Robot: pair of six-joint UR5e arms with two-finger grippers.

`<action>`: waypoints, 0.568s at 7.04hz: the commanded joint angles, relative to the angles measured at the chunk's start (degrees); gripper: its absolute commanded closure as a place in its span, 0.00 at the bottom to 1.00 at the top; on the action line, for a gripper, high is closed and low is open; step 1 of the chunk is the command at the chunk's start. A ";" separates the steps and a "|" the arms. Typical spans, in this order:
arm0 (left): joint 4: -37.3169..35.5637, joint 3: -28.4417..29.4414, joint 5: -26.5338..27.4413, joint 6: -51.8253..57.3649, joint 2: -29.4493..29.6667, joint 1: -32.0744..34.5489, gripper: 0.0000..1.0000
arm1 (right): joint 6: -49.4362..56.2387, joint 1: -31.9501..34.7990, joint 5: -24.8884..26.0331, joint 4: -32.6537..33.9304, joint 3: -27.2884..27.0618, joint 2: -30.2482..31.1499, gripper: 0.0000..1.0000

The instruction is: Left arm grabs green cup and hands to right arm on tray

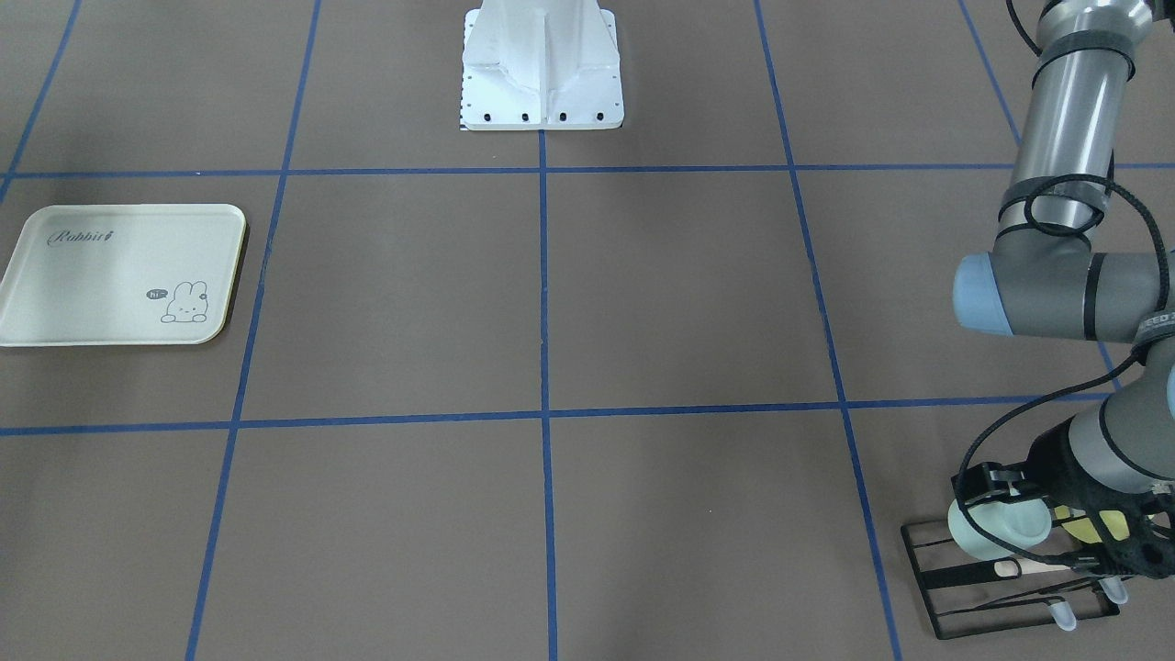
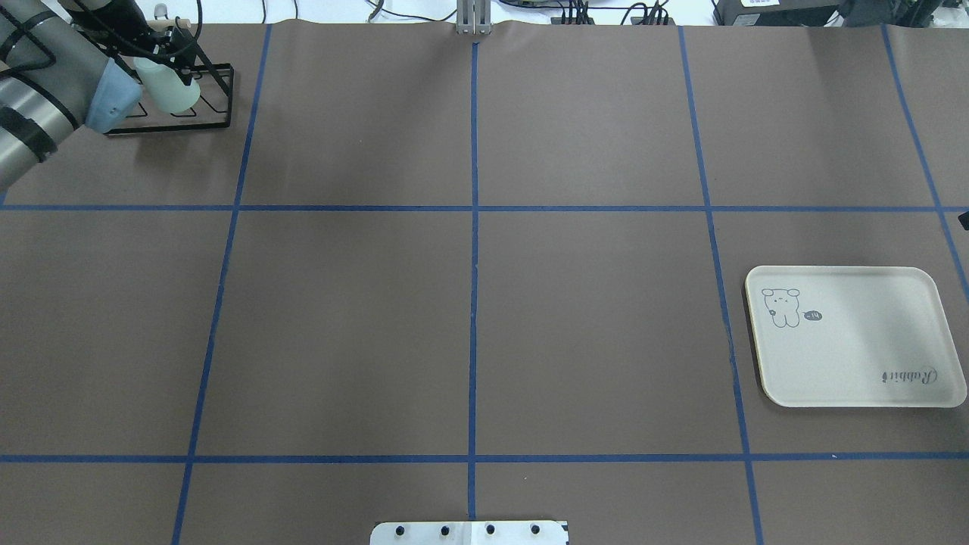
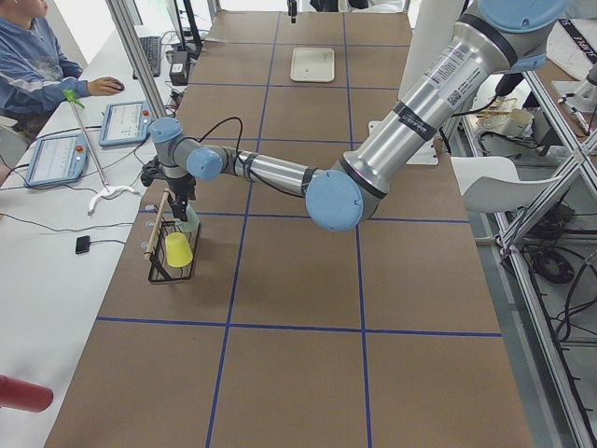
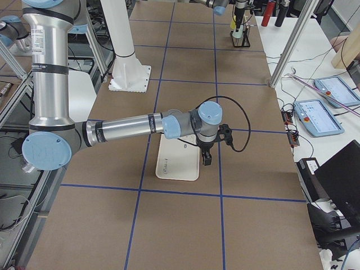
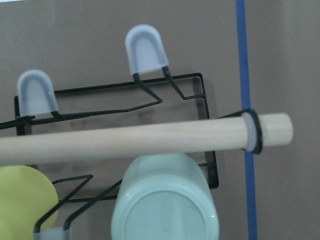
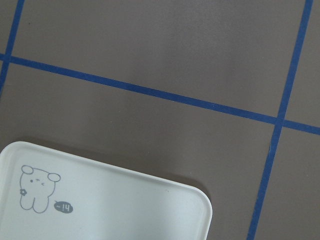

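Green cup [image 1: 996, 531] upturned on a peg of the rack [image 1: 955, 576], base tilted up at the left end effector [image 1: 1001, 516] poised right at it; spread, not pinching. Right end effector [image 4: 206, 160] far from rack, beside tray [image 1: 110, 266], grip equally spread

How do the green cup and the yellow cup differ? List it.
Colour: the green cup is pale mint, the yellow cup bright yellow-green. Place: the green cup sits at the end of the rack by the blue tape, the yellow cup one slot inward. The left gripper is at the green cup, not the yellow cup. Shared: same rack, side by side.
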State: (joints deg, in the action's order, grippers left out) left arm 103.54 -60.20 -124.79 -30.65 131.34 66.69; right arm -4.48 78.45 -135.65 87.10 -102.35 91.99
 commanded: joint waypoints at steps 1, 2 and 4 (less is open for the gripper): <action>0.70 0.44 1.22 -0.02 0.49 0.02 0.02 | 0.00 0.04 -0.05 0.00 -0.57 0.03 0.00; 0.96 0.44 1.57 0.06 0.58 0.11 0.03 | 0.09 0.04 0.04 0.00 -0.66 -0.05 0.00; 0.97 0.44 2.89 -0.02 0.58 0.19 0.19 | 0.09 0.04 0.04 0.00 -0.66 -0.14 0.00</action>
State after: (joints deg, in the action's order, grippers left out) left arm 104.46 -59.77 -122.38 -30.65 131.90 66.81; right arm -4.40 78.49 -135.63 87.10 -102.97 91.89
